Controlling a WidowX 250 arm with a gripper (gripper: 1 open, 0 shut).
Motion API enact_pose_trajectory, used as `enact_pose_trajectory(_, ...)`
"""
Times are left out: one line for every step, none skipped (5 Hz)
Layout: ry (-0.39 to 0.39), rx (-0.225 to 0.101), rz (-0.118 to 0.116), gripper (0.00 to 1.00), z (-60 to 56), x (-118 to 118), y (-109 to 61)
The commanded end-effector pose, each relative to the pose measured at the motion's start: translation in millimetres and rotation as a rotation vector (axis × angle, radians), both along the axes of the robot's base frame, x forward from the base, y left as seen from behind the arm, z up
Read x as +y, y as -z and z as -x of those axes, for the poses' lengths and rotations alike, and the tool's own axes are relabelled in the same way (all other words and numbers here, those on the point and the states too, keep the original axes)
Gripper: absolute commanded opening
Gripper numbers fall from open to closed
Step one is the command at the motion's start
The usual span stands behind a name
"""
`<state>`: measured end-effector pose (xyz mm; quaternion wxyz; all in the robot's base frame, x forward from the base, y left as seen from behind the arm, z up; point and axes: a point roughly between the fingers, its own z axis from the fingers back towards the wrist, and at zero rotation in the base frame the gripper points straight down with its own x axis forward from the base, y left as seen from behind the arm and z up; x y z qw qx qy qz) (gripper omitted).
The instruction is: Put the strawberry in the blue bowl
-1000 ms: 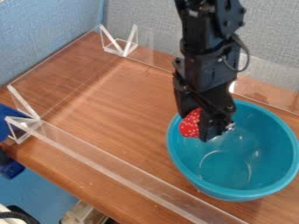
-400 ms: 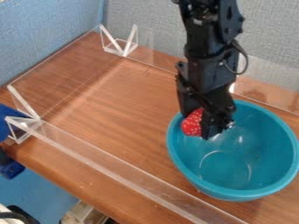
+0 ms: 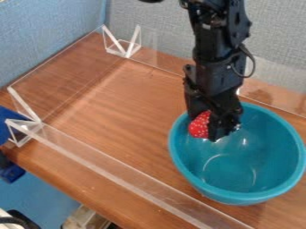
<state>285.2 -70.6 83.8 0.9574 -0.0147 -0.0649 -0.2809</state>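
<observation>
A small red strawberry [image 3: 201, 126] hangs over the left inner side of the large teal-blue bowl [image 3: 257, 188], just above its rim. My black gripper [image 3: 209, 127] comes down from the top of the camera view and is shut on the strawberry, whose right half is hidden by the fingers. The bowl sits on the wooden table at the lower right, and its glossy inside holds nothing else that I can see.
A low clear acrylic wall [image 3: 107, 165] runs along the table's front edge, with another along the back [image 3: 149, 54]. Clear triangular brackets stand at the back [image 3: 122, 41] and at the left corner [image 3: 24, 125]. Brown wooden tabletop [image 3: 107, 98] lies left of the bowl.
The gripper has shifted slightly to the right and a little upward with the strawberry, moving further over the bowl. The bowl has shifted very slightly to the left.
</observation>
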Motion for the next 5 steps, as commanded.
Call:
enact_pose_trajectory(-0.007,-0.051,0.004,1.00,-13.2,3.5,-9.9)
enact_pose_trajectory(-0.003,-0.050,0.005,1.00,-17.1,1.5,-7.2)
enact_pose_trajectory(0.004,-0.049,0.008,1.00,-19.0,-3.5,-3.8)
enact_pose_trajectory(-0.001,-0.053,-0.007,1.00,-17.7,-3.1,-11.1)
enact_pose_trajectory(-0.005,-0.051,-0.017,1.00,-16.2,-3.8,-13.8)
